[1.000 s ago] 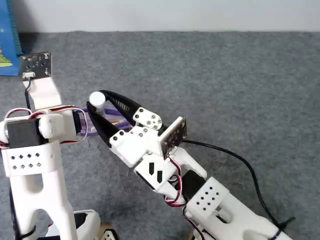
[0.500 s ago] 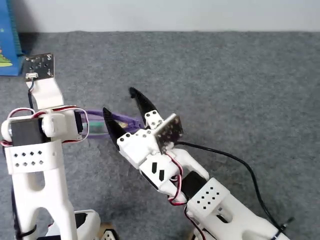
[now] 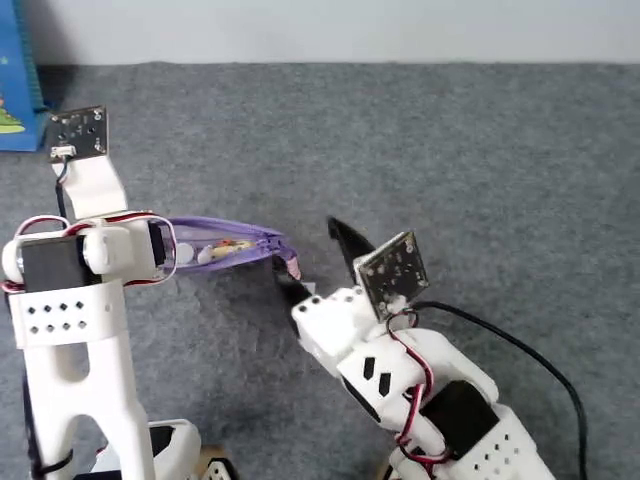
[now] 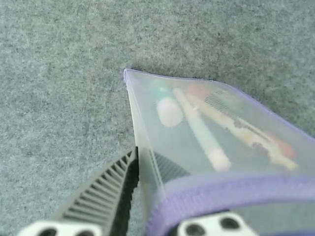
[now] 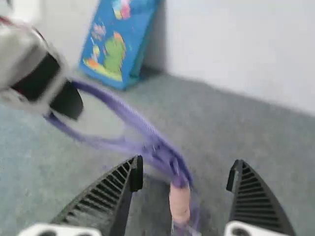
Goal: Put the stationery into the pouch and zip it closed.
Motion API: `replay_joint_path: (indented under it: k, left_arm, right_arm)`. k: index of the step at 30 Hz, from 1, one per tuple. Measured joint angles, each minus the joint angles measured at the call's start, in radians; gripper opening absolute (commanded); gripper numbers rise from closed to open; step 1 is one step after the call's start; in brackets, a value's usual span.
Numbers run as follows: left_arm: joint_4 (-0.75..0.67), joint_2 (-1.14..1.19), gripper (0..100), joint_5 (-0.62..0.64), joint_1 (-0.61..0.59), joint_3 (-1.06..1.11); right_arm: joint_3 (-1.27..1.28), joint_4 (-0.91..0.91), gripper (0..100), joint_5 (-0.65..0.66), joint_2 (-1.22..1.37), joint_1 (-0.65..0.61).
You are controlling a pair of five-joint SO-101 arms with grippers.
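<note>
A translucent pouch (image 3: 225, 248) with a purple zip edge hangs just above the grey carpet. My left gripper (image 3: 165, 250) is shut on one end of it. In the left wrist view the pouch (image 4: 216, 132) holds several pens and a white-capped stick (image 4: 170, 110), with my left gripper (image 4: 147, 196) clamped on its edge. My right gripper (image 3: 312, 262) stands open and empty at the pouch's other end, close to the pink zip pull (image 3: 292, 266). In the right wrist view, the pouch's mouth (image 5: 123, 125) gapes open and the pull (image 5: 179, 201) hangs between my right gripper's (image 5: 184, 189) spread fingers.
A blue cartoon-printed bag stands near the white wall at the far left, also seen as the blue bag (image 5: 120, 39). Grey carpet (image 3: 480, 180) lies open to the right and behind the pouch.
One second ago my right gripper held a white-capped stick over the pouch. It let go, and has since drawn back to the right, open. The left arm barely moved.
</note>
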Motion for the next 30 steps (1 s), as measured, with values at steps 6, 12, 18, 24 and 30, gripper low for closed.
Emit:
replay_joint_path:
  k: [6,12,18,24,30]
  left_arm:
    - [0.0,0.0,1,0.0,0.0,0.0]
    - [0.0,0.0,1,0.0,0.0,0.0]
    - [0.0,0.0,1,0.0,0.0,0.003]
    - [0.0,0.0,1,0.0,0.0,0.003]
    - [0.0,0.0,1,-0.002,0.0,0.003]
  right_arm:
    - [0.043,-0.002,26.2,-0.041,0.048,-0.003]
    - [0.081,-0.166,26.2,-0.044,0.241,0.003]
    - [0.081,-0.282,17.9,-0.044,0.396,0.071]
    - [0.081,-0.293,1.5,-0.044,0.43,0.084]
    - [0.081,-0.258,0.9,-0.043,0.368,0.084]
